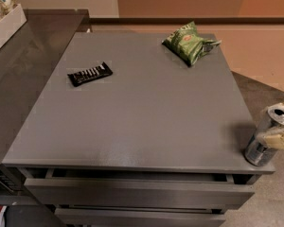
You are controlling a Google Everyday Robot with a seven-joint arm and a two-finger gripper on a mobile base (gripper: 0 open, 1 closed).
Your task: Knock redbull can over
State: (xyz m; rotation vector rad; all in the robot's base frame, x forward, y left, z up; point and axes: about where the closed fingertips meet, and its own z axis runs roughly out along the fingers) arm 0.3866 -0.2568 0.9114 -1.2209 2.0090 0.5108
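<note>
The redbull can (261, 148) is a slim grey-silver can with a shiny top. It stands at the front right corner of the grey table (146, 112) and leans to the right. My gripper (283, 137) is at the right edge of the view, right against the can's upper half. A beige part of it lies across the can's body. Most of the gripper and the arm are out of view.
A green snack bag (189, 42) lies at the table's far right. A black snack bar (89, 74) lies at the left middle. A dark counter (23, 74) adjoins the table on the left, with a white box (4, 20) on it. Drawers (137, 193) sit below the front edge.
</note>
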